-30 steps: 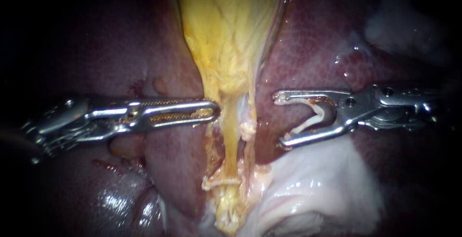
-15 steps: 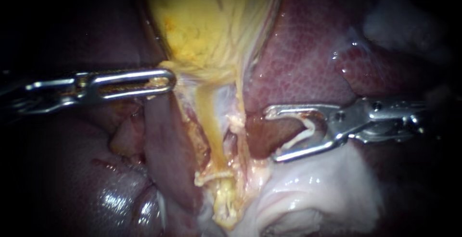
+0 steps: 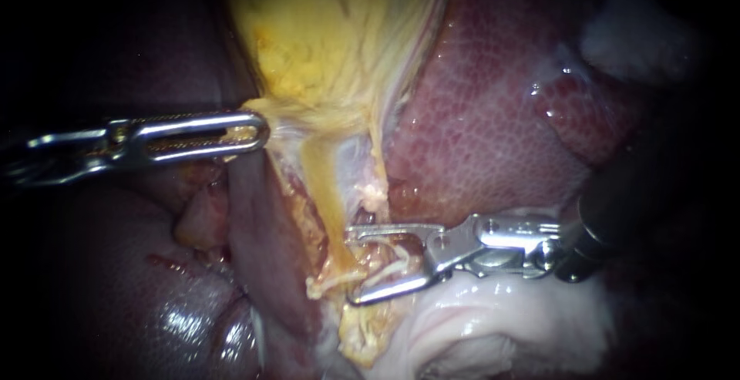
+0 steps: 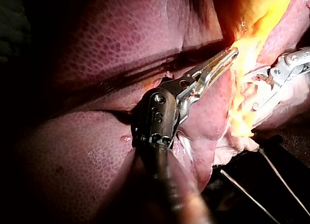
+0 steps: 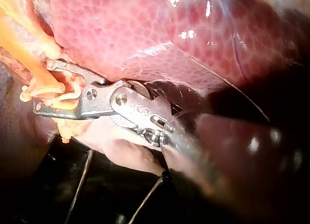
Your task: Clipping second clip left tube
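The left instrument [image 3: 260, 128], jaws pressed together on the lower edge of the gallbladder [image 3: 331, 33], is holding it stretched over the liver [image 3: 478, 141]. The right instrument [image 3: 353, 266] is carrying an open clip [image 3: 389, 263] between wide-spread jaws whose tips are at the right side of the left tube [image 3: 324, 195], just beside the seated clip [image 3: 327, 281] that is crossing the tube's lower end, near the liver's lower edge.
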Robot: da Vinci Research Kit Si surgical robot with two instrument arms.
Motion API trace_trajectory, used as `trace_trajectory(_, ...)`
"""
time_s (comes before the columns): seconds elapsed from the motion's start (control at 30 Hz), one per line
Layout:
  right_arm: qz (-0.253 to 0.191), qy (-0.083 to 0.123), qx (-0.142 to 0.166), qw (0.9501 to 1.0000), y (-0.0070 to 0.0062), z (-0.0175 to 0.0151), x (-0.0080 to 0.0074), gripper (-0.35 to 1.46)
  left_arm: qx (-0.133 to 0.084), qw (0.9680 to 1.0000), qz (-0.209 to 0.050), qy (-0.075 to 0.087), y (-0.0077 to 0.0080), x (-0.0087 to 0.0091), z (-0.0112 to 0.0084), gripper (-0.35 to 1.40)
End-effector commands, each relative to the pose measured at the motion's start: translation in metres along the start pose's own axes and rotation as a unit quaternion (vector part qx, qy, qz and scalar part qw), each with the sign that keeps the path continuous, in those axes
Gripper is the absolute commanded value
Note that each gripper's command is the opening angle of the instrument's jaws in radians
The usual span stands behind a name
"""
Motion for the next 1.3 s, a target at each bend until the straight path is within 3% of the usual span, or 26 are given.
trace_trajectory(0.03, 0.0, 0.0, -0.001, 1.0, 0.0001, 0.0001, 0.0, 0.6, 0.0, 1.0, 0.0, 0.0, -0.0001, -0.0001, -0.0001, -0.35)
trace_trajectory(0.33, 0.004, 0.001, -0.001, 1.0, 0.0002, 0.0007, 0.0006, 0.6, -0.002, 1.0, 0.0, -0.001, -0.0002, -0.0001, 0.0001, -0.35)
trace_trajectory(0.47, 0.018, 0.006, 0.019, 0.9997, -0.0001, 0.0019, 0.001, 0.6, -0.003, 1.0, 0.0, -0.002, -0.0002, 0.0001, 0.0003, -0.35)
trace_trajectory(0.6, 0.034, 0.029, 0.062, 0.997, -0.0017, 0.0028, 0.0018, 0.59, -0.003, 1.0, 0.001, -0.002, 0.0001, 0.0002, 0.0004, -0.35)
trace_trajectory(0.77, 0.034, 0.027, 0.097, 0.9944, -0.0033, 0.0041, 0.0025, 0.57, -0.003, 1.0, 0.001, -0.002, 0.0004, 0.0001, 0.0005, -0.35)
trace_trajectory(0.97, 0.035, 0.026, 0.093, 0.9947, -0.0027, 0.0054, 0.0017, 0.52, -0.004, 1.0, 0.001, -0.002, 0.0004, 0.0002, 0.0008, -0.35)
trace_trajectory(1.03, 0.041, 0.025, 0.098, 0.994, -0.0024, 0.0048, 0.0015, 0.2, -0.004, 1.0, 0.001, -0.002, 0.0004, 0.0003, 0.0008, -0.35)
trace_trajectory(1.1, 0.05, 0.001, 0.106, 0.9931, -0.0022, 0.0041, 0.0015, -0.23, -0.004, 1.0, 0.001, -0.002, 0.0004, 0.0003, 0.0007, -0.35)
trace_trajectory(1.13, 0.051, -0.007, 0.101, 0.9935, -0.002, 0.0038, 0.0017, -0.35, -0.003, 1.0, 0.001, -0.002, 0.0004, 0.0003, 0.0007, -0.35)
trace_trajectory(1.3, 0.051, -0.007, 0.103, 0.9934, -0.0019, 0.0037, 0.0016, -0.35, -0.003, 1.0, 0.001, -0.002, 0.0004, 0.0003, 0.0007, -0.35)
